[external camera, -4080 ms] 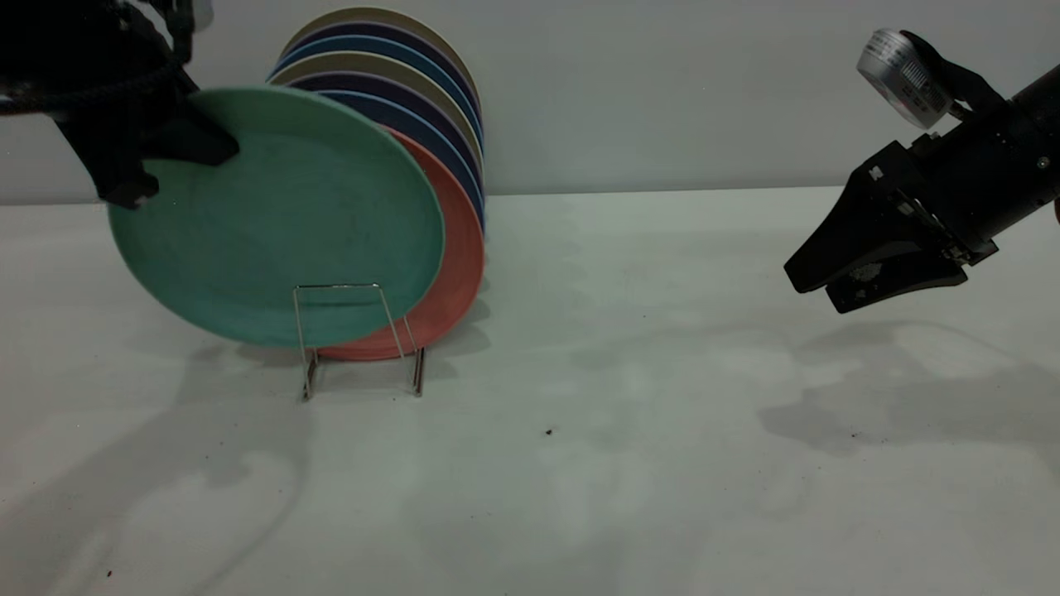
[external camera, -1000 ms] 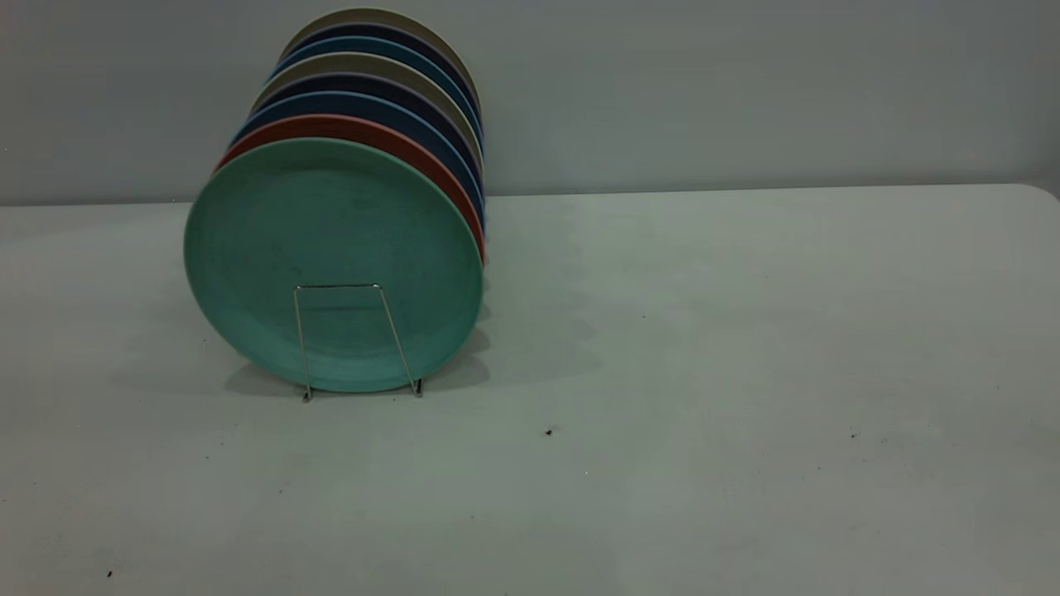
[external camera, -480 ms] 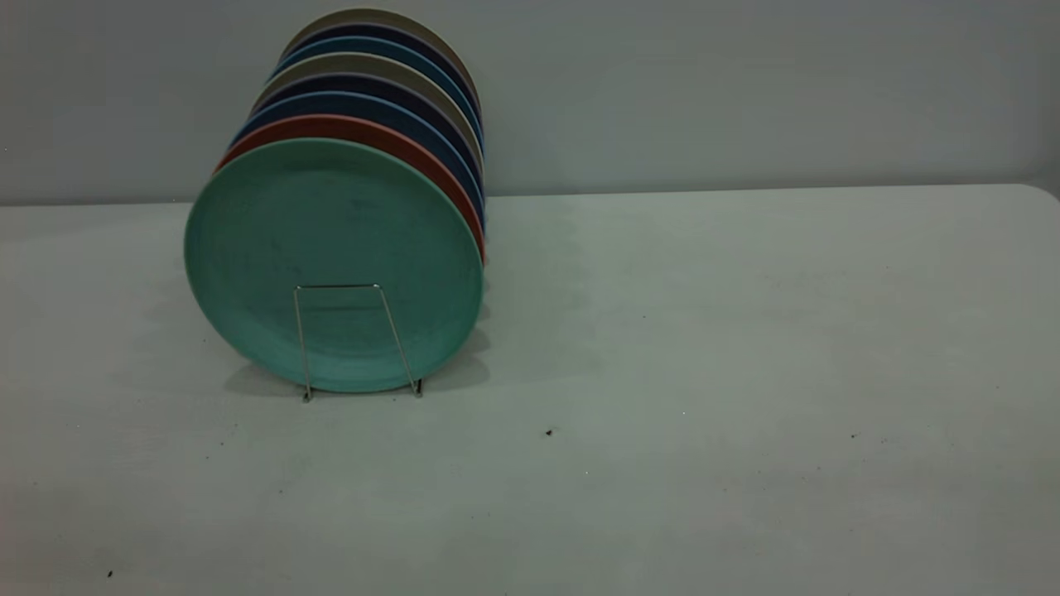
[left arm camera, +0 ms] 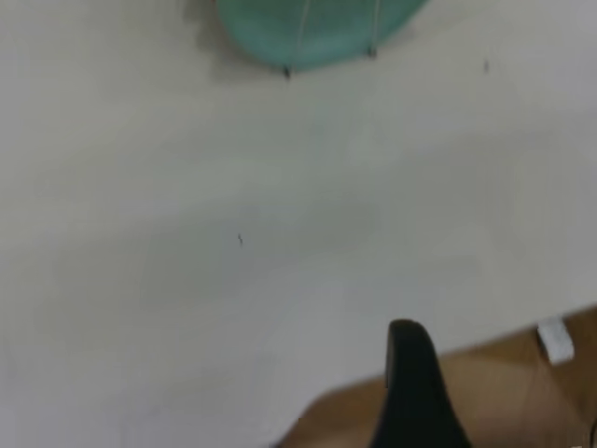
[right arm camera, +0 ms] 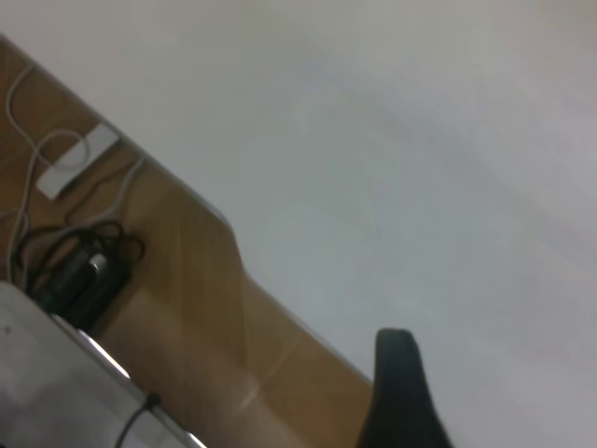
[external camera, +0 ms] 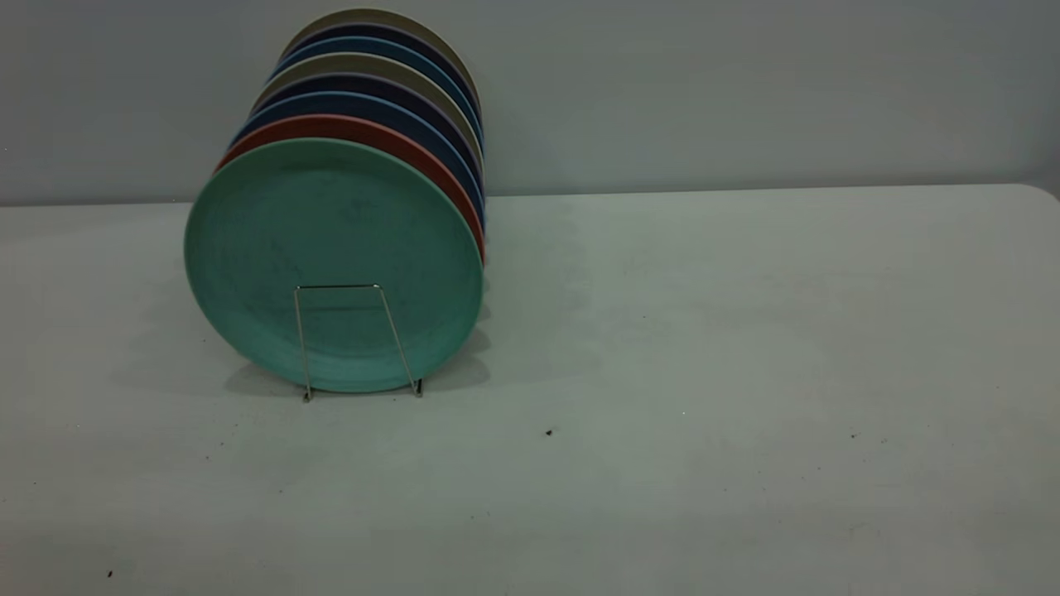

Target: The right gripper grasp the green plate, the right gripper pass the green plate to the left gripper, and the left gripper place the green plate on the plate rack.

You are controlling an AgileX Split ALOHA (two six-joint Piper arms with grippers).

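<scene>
The green plate (external camera: 333,263) stands on its edge in the plate rack (external camera: 356,341), at the very front of a row of plates. Its face looks toward the outside camera, and a wire loop of the rack crosses the low part of it. Right behind it is a pink plate (external camera: 389,141), and behind that are dark blue plates (external camera: 364,106) and some pale ones. All of this sits on the white table (external camera: 704,372). No arm shows in the outside view. The left gripper (left arm camera: 415,392) hangs over the near edge of the table, well away from the rack, and its own camera sees just the bottom of the green plate far off. Only one dark finger of it shows, so I cannot tell if it is open or closed, but nothing is in it. The right gripper (right arm camera: 399,392) is over the same table edge, above a brown floor with some cables (right arm camera: 79,271). It too shows only one finger, so I cannot tell its state, and it holds nothing. The plate looks stiff and light, like plastic, and its dull skin should not be very slippery. It is thin, so the best place to hold it is the rim, near the top where no wire is in the way. I think the job looks finished.
</scene>
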